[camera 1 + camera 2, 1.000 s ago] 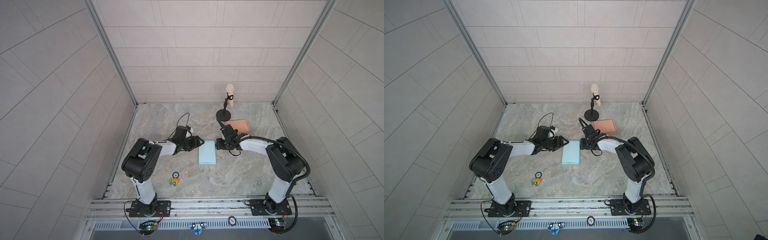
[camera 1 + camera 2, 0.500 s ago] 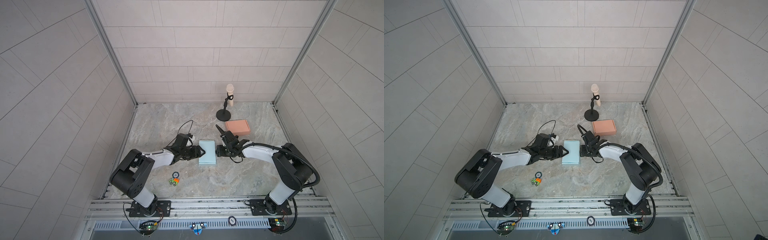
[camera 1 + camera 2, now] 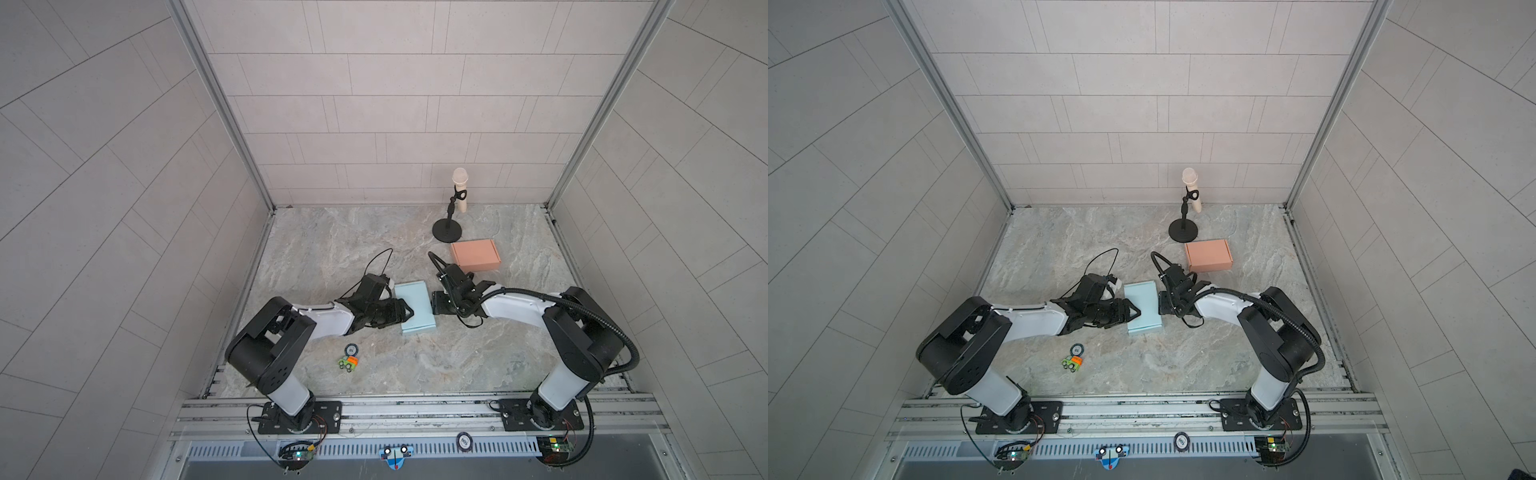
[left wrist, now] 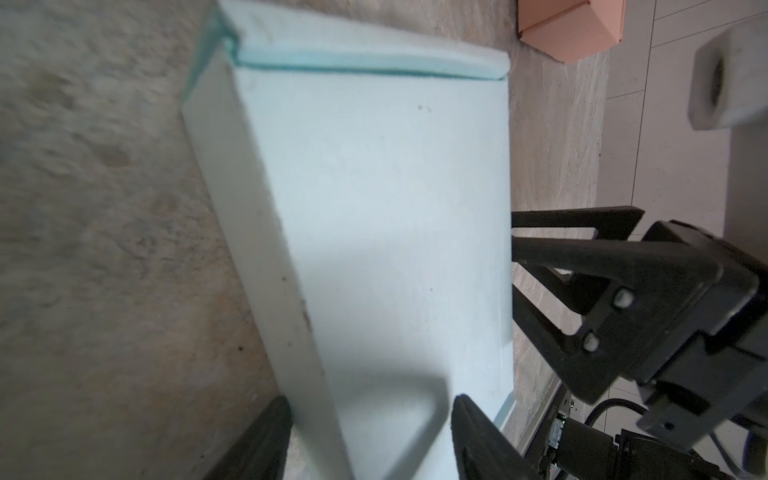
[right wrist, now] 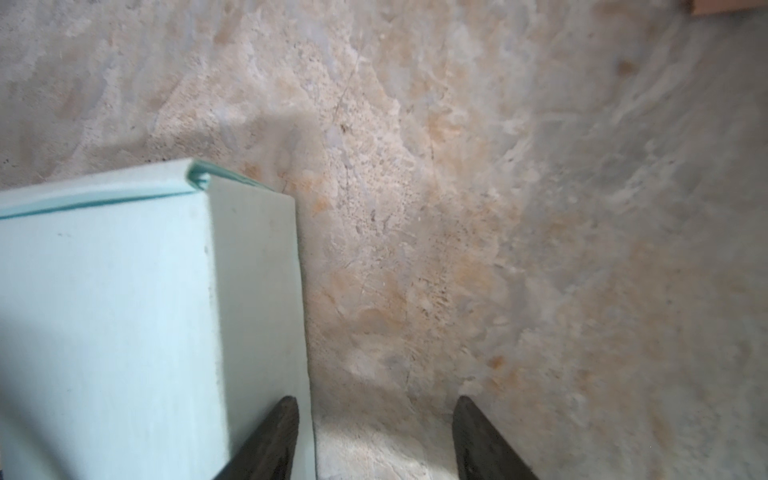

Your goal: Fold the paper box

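Over the last second both arms have swung in from nearer the far edge of the table (image 3: 478,357) and now flank the light blue paper box (image 3: 414,306). The box has turned slightly and lies flat at about the middle of the table in both top views. The left gripper (image 3: 406,312) is at the box's left long side with its jaws open and astride that edge. In the left wrist view one finger sits low beside the side wall and the other above the top face, neither pinching. The right gripper (image 3: 433,302) meets the right long side with its jaws also open. Its wrist view shows one finger at the wall and the other over bare table. The box already looks closed, walls up and lid down, so this bracketing probably serves to steady or square it for a last press rather than to start a new fold. Its long axis runs from the far edge to the near edge, with the near end swung slightly toward the right edge. The end with the tucked lip seems to face the far edge, toward the pink box (image 3: 475,255).
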{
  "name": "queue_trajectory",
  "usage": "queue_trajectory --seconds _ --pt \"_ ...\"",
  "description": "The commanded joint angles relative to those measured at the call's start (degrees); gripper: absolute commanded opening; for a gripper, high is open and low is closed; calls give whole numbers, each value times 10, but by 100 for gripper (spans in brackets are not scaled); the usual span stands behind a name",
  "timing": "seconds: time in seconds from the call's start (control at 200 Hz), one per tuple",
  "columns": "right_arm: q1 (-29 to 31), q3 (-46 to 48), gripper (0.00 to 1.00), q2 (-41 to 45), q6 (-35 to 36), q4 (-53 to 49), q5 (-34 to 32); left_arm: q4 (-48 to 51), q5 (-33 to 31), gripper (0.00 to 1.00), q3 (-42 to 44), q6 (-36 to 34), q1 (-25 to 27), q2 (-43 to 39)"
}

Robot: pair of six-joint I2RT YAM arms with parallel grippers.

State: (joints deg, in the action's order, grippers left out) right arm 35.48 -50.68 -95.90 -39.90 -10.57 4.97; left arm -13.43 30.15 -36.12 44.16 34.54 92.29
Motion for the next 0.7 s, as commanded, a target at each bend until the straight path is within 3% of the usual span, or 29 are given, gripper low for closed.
queue_trajectory --seconds 0.0,0.36,0.696 --pt "25 -8 63 6 -9 -2 32 -27 18 65 -26 -10 12 3" --pt "15 63 63 79 -25 -23 -1 29 -4 70 -4 -41 -28 -32" --pt "55 126 63 149 -69 -40 -10 39 -32 71 45 -21 24 -81"
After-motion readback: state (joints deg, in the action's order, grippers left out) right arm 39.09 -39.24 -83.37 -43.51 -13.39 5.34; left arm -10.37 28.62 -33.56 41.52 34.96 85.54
